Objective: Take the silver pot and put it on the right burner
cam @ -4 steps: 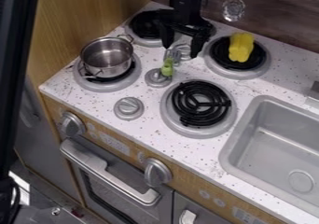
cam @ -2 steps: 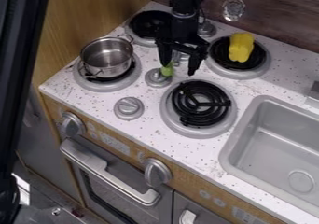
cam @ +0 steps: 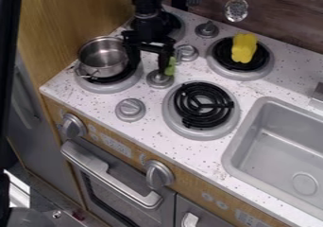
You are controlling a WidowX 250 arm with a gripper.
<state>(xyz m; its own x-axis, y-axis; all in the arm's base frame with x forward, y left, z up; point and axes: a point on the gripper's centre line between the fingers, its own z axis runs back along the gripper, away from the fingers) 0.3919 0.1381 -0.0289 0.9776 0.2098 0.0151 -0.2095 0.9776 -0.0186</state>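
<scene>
Likely risks shoving or tipping the silver pot point(cam: 103, 56), seated on the left burner point(cam: 112, 89), by lowering with fingers point(cam: 164, 59) spread at that burner's right side, too near the pot to straddle its wall cleanly.

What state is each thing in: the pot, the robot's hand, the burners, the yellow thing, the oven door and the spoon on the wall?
Silver pot: upright, empty inside
Hand: open, beside the pot
Front left burner: partly covered by the pot
Front right burner: uncovered
Back right burner: partly covered
Yellow thing: resting on that burner
Oven door: shut
Spoon: hanging
</scene>
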